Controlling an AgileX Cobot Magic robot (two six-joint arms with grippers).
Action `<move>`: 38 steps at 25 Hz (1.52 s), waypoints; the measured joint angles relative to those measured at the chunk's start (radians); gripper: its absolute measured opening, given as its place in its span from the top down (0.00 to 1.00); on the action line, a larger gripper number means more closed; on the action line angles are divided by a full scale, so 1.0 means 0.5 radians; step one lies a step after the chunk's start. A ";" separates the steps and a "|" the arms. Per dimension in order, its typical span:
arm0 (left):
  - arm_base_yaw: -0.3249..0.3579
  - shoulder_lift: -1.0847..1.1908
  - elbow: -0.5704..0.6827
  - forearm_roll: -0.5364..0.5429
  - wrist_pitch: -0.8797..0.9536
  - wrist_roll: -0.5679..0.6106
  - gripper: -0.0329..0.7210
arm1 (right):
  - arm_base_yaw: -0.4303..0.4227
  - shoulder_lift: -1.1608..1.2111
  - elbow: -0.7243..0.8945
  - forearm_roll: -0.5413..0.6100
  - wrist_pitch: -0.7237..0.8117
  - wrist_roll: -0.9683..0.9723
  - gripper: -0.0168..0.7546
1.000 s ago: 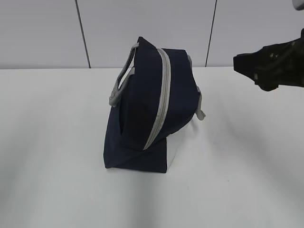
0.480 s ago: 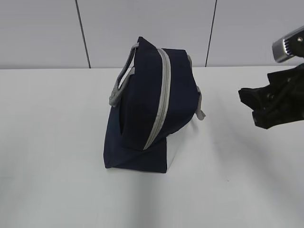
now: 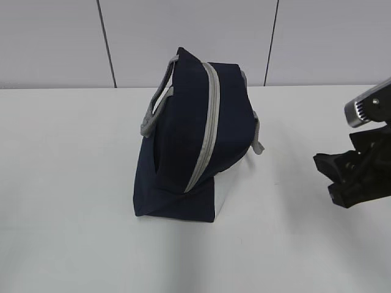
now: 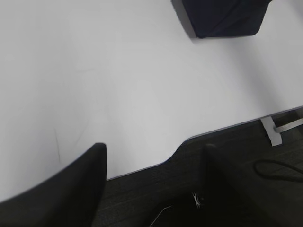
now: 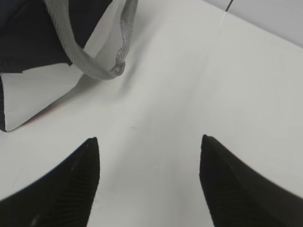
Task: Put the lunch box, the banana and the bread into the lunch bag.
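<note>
Dark navy fabric lunch bag [image 3: 189, 143] with grey zipper [image 3: 206, 125] and grey strap handles [image 3: 156, 110], standing mid-bench on white bench [image 3: 73, 183]; zipper run closed along the visible top, as far as exterior view shows

Right tool [image 3: 339, 177] now low at right edge of exterior view, still well above bench surface, well apart from bag. One second ago: same tool higher, level with bag top; half a second ago: partway down. Net change: descent and slight pull away to the right

Right tool state: fingers [image 5: 61, 189] spread apart, nothing between them, only bare bench; white side panel [image 5: 42, 94] and one grey strap loop [image 5: 102, 71] of bag in upper left of right wrist view

Left tool [image 4: 151, 189]: fingers apart, empty, hanging over near bench edge, bag corner [image 4: 222, 19] far off at top of view

Lunch box, banana, bread: none visible in any current view; presumably already inside bag, not checkable with zipper shut

Judgement: arms retreating to rest, task likely at or near its end
</note>
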 joint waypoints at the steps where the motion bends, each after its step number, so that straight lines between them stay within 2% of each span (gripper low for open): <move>1: 0.000 0.000 0.010 -0.002 0.000 0.000 0.38 | 0.029 0.000 0.010 0.098 0.018 -0.072 0.34; 5: 0.000 -0.004 0.029 -0.013 0.006 0.000 0.38 | 0.240 0.000 0.009 0.760 0.258 -0.594 0.34; 9: 0.000 -0.042 0.029 -0.016 0.006 0.000 0.38 | 0.437 -0.010 -0.032 1.612 0.584 -1.283 0.34; 14: 0.000 -0.072 0.029 -0.017 0.006 0.000 0.38 | 0.470 -0.198 -0.230 2.622 0.896 -2.141 0.39; 16: 0.000 -0.087 0.029 -0.017 0.009 0.000 0.38 | 0.473 -0.326 -0.286 2.951 0.995 -2.473 0.40; 18: 0.000 -0.087 0.029 -0.019 0.011 0.000 0.38 | 0.473 -0.464 -0.296 3.173 1.123 -2.667 0.40; 23: 0.000 -0.089 0.029 -0.021 0.012 0.000 0.38 | 0.473 -0.834 -0.296 3.293 1.464 -2.753 0.40; 27: 0.000 -0.089 0.029 -0.024 0.012 0.000 0.38 | 0.473 -1.116 -0.296 3.285 1.521 -2.756 0.40; 33: 0.000 -0.096 0.029 -0.026 0.013 0.000 0.38 | 0.473 -1.235 -0.296 3.113 1.395 -2.652 0.40; 38: 0.000 -0.098 0.029 -0.026 0.013 0.000 0.38 | 0.473 -1.235 -0.296 3.090 1.209 -2.556 0.40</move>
